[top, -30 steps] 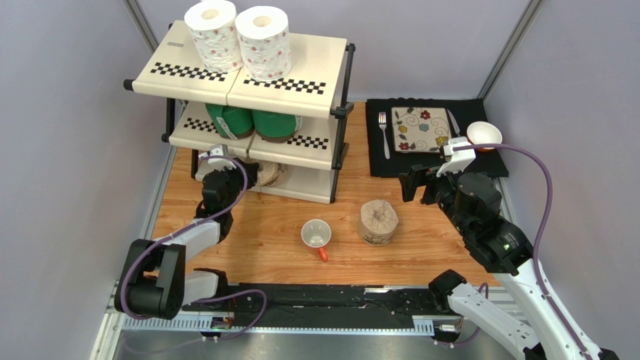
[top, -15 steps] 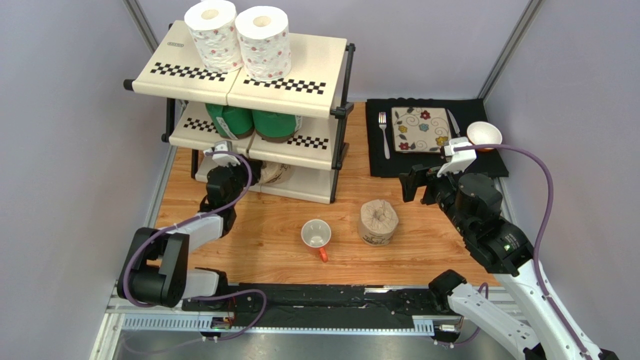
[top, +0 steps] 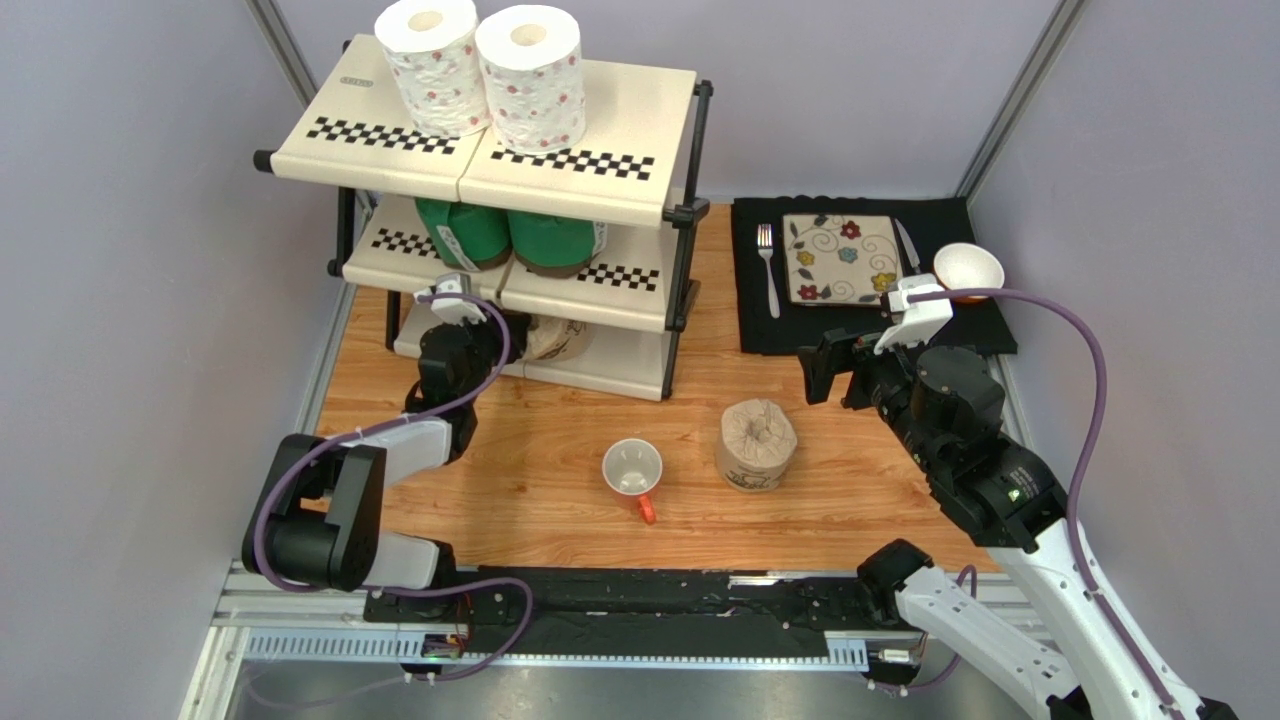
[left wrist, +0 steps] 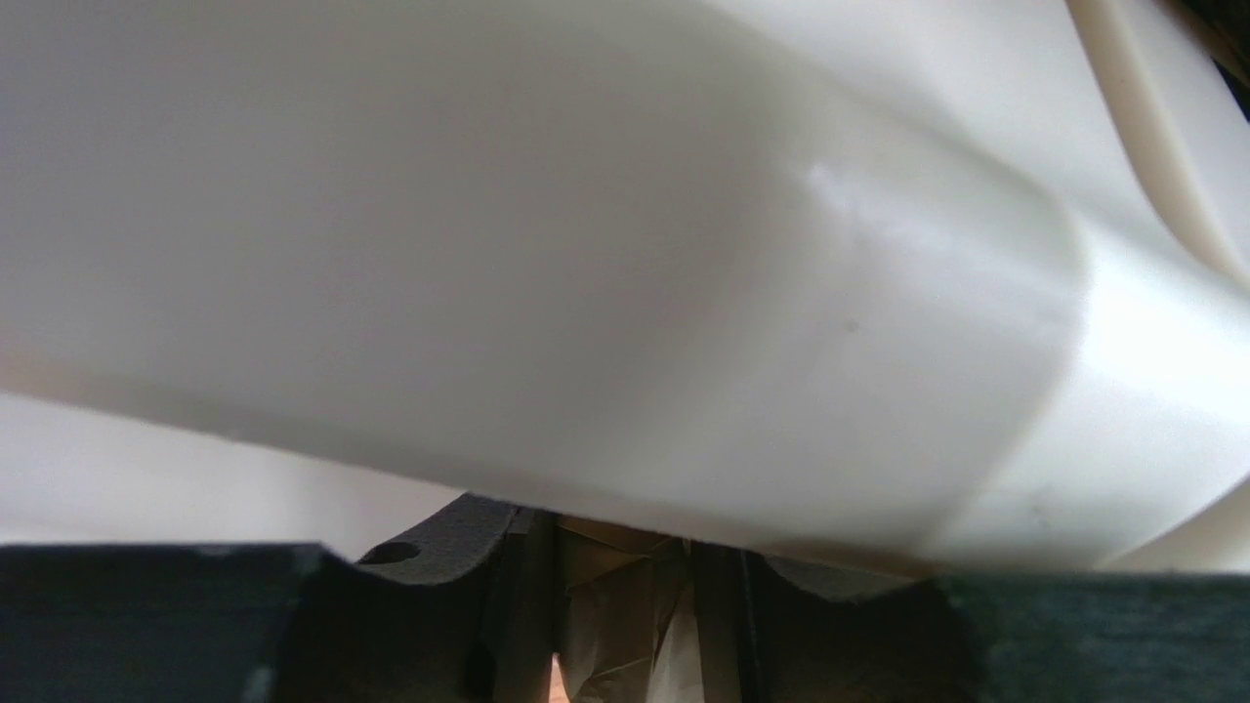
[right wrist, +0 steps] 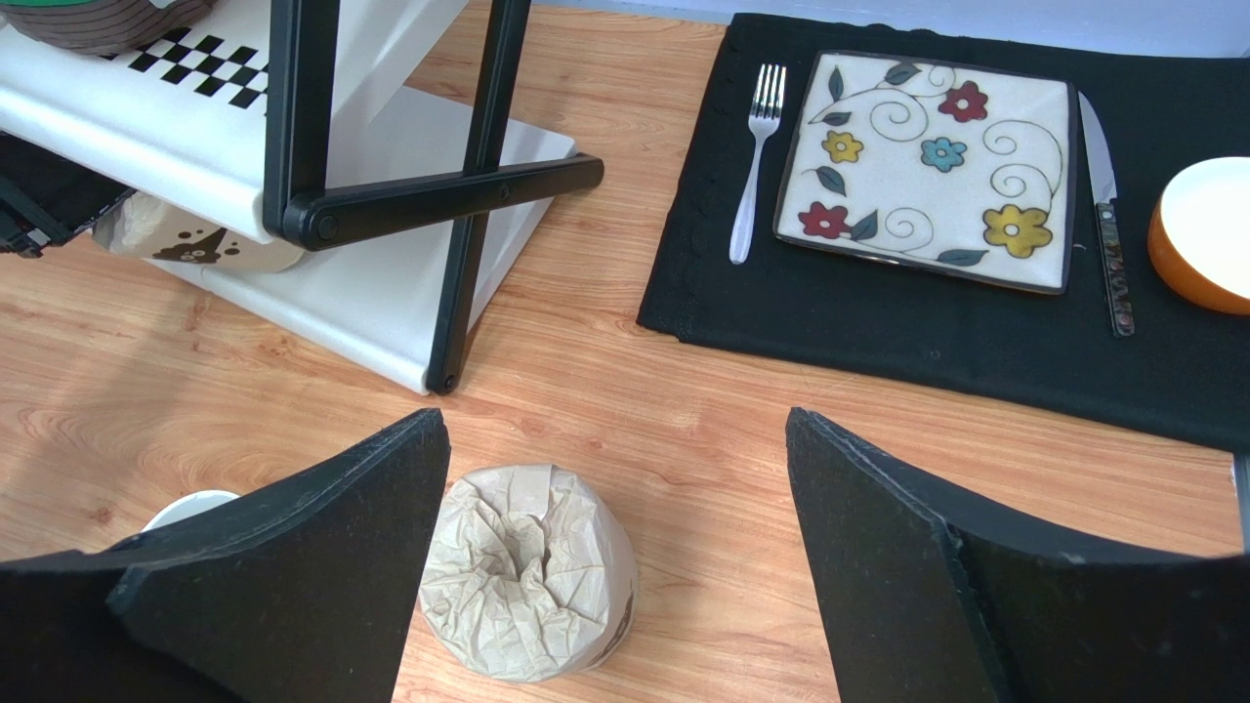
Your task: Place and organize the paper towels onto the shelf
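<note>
Tool on left (left wrist: 624, 615) seemingly clasps tan roll (top: 555, 341) inside shelf (top: 601, 120); right tool (right wrist: 613, 428) gapes.

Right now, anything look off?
The shelf sits skewed to the table edge and has slid back within the last second, with the left gripper holding a tan roll at its bottom tier. A second tan roll stands unshelved.

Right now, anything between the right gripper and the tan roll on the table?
Nothing visible. The right gripper is open, with only bare tabletop between it and the tan roll. The mug stands beside the roll, off that line.
</note>
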`<state>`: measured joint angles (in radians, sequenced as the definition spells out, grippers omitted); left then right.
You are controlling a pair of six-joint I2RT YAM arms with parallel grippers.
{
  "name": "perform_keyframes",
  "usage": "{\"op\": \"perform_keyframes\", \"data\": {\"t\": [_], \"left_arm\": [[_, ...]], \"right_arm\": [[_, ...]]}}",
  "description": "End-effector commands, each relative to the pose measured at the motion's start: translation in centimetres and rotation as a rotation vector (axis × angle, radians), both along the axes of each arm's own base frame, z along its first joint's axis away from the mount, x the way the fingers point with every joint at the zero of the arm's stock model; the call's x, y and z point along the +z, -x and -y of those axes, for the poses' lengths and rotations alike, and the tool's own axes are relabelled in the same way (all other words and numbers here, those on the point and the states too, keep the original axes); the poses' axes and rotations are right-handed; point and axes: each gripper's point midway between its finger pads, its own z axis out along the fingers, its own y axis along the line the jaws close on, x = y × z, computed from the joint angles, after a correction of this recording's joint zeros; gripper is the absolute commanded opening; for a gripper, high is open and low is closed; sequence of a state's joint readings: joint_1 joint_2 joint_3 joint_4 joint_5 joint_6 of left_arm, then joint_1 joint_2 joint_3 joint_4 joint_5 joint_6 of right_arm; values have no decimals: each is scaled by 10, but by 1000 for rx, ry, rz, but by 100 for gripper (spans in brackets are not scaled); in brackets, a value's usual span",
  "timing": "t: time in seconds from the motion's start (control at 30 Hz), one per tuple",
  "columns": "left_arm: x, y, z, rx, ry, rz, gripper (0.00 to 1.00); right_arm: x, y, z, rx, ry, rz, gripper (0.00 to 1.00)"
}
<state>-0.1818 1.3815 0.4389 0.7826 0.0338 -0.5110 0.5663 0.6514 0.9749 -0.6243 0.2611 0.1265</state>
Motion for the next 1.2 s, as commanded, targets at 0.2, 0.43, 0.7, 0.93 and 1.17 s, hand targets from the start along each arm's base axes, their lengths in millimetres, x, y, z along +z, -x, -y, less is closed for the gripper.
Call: {"op": "perform_keyframes", "data": {"t": [0.2,0.43,0.7,0.93,1.17], "left_arm": [[30,4,4,-16,31,94,75],[40,15,0,0,47,119,89],[51,41,0,-29,54,138,89],[56,84,29,-185,-3,87,94],[54,146,117,-456,-168,53,96]], "right_arm": [[12,-2,-1,3,-11,39,89],[16,0,-1,9,-21,40,89],[20,5,2,2,-32,43,89],[14,3,11,-61,-39,19,89],[19,3,18,-110,-58,20,89]]}}
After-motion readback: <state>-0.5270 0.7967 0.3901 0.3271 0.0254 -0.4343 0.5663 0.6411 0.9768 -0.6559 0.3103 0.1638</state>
